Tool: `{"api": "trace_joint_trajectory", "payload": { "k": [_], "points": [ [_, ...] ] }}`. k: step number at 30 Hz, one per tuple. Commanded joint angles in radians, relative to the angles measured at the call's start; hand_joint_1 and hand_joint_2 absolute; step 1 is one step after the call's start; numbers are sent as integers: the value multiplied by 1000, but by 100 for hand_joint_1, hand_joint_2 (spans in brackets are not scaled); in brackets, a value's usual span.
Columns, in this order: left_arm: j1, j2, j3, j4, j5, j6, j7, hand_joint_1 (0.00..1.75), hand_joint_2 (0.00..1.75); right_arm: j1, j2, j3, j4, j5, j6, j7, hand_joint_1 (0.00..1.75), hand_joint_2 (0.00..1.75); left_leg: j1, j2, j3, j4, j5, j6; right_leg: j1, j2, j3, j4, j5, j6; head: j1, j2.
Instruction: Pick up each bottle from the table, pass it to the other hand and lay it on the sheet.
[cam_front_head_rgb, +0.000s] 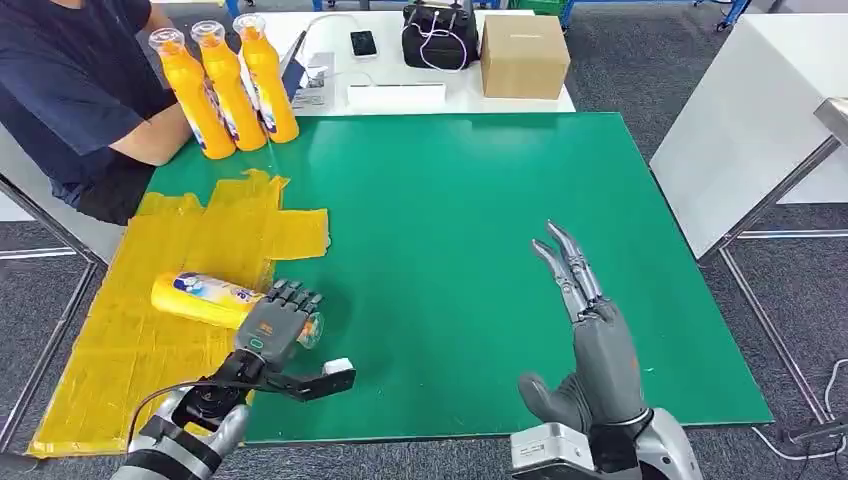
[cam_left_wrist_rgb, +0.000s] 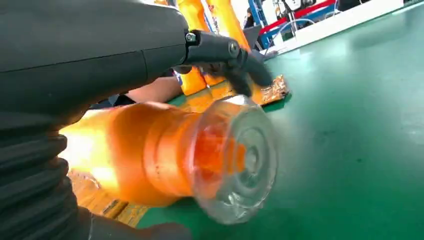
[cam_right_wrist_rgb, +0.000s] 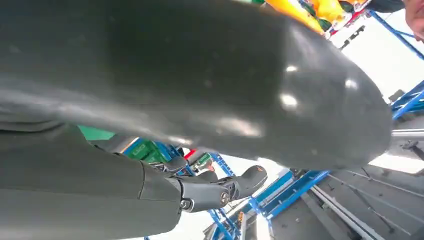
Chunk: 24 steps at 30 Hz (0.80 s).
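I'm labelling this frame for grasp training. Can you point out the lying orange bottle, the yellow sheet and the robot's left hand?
Lying orange plastic bottle (cam_front_head_rgb: 200, 298): head view, on its labelled body.
Crinkled yellow sheet (cam_front_head_rgb: 110, 350): head view, on a bare stretch below the bottle.
Robot's grey left hand (cam_front_head_rgb: 272, 322): head view, on the back of the hand.

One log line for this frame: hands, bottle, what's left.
left hand: open over lying bottle on yellow sheet | right hand: open above table | three bottles: upright, untouched

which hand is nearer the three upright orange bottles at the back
Left. The left hand is open over a lying bottle on the yellow sheet, on the upright bottles' side; the right hand hovers open, farther across the table.
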Motion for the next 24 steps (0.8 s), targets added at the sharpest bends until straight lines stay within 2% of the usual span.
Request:
{"api": "trace_joint_trajectory", "payload": {
  "k": [1,3,4,6,8,10,12,13,14,18,20,24],
  "points": [
    [-28,-2,-40,-30,45,-31,4,0,175,-33,3,-15,55,6,19,35,0,0,1,0,3,0,-1,-1,1,0,3,-1,-1,0,0,0],
    [-22,-3,-39,-53,50,-28,8,0,175,-34,8,-16,51,6,21,44,0,0,0,2,2,1,-1,-1,0,1,3,0,-1,0,0,0],
    [-5,-1,-28,-84,58,-9,18,0,175,-5,2,-23,49,23,22,54,0,0,0,1,0,0,0,0,0,1,0,0,0,0,0,0],
    [20,13,-9,-105,63,55,15,0,175,66,-4,-53,56,34,-5,12,0,0,1,1,2,0,-1,-1,1,0,2,-1,-1,0,0,0],
    [21,9,7,-129,71,66,16,0,175,85,-3,-62,57,35,-13,0,0,0,1,-1,4,-1,-2,-1,1,-2,5,-2,-2,0,0,0],
    [34,-22,54,-214,95,123,16,0,175,110,17,-74,40,69,-38,-8,0,0,1,0,1,0,-1,-1,1,-1,1,-1,-1,0,0,0],
    [44,-76,96,-327,138,149,5,0,175,150,78,-76,18,47,-100,-34,0,0,1,0,-1,1,-2,-1,1,-1,0,0,-2,0,0,0],
    [49,-97,104,-366,160,145,-3,0,175,155,63,-64,24,37,-116,-43,0,0,1,-1,-4,1,-1,-1,1,-1,-3,0,-1,0,0,0],
    [68,-139,123,-425,247,167,-47,0,0,162,52,-70,56,-46,-177,-53,0,0,1,-2,-3,2,-2,-1,1,-3,-2,1,-3,0,0,0],
    [156,-201,151,-588,607,192,-198,0,0,169,62,-87,127,-168,-268,-138,0,0,1,0,-4,0,-1,0,1,0,-3,-1,-1,0,0,0],
    [174,-198,151,-605,608,194,-198,0,0,171,61,-85,133,-168,-275,-138,0,0,1,4,1,1,-4,0,1,4,1,-1,-2,0,1,0],
    [171,-197,157,-588,613,194,-207,0,0,170,59,-81,126,-166,-279,-139,0,0,0,2,-1,-1,-2,-1,0,1,-1,-2,-1,-1,0,0]
  ]
}}
